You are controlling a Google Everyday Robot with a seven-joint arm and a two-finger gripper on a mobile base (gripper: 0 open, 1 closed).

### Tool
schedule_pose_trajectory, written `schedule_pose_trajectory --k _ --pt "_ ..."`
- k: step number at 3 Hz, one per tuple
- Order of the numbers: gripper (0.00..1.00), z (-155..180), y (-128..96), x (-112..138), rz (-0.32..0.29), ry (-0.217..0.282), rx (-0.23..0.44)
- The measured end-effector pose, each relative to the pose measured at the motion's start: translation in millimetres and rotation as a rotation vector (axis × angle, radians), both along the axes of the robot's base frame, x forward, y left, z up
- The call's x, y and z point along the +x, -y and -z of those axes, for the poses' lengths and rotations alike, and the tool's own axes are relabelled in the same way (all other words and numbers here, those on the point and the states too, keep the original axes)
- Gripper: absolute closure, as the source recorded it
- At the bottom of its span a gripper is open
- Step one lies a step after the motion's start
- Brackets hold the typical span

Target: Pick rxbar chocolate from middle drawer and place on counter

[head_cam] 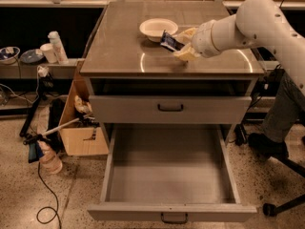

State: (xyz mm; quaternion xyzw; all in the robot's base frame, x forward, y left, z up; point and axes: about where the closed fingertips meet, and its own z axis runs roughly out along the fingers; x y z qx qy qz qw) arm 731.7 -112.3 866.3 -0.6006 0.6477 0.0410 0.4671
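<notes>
My gripper (180,46) clamped on rxbar (168,41), over desk (119,51) beside bowl (156,28); mid drawer (167,180) open.

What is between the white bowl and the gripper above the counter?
Only the chocolate bar, held in the gripper over the counter, its dark end reaching toward the right rim of the bowl. The camera view shows this.

No lettering can be read from where I stand, not even on the wrapper of the rxbar chocolate (169,41) that the gripper (180,46) clasps over the counter (119,46), just beside the white bowl (156,28).
</notes>
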Motion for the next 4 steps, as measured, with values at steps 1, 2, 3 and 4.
schedule_pose_trajectory --k 1,2,3,4 --pt "0.82 0.0 0.0 0.0 0.0 0.0 0.0" --pt "0.58 0.0 -0.1 0.0 0.0 0.0 0.0" --pt "0.35 0.0 -0.1 0.0 0.0 0.0 0.0" --pt "0.12 0.1 -0.1 0.0 0.0 0.0 0.0"
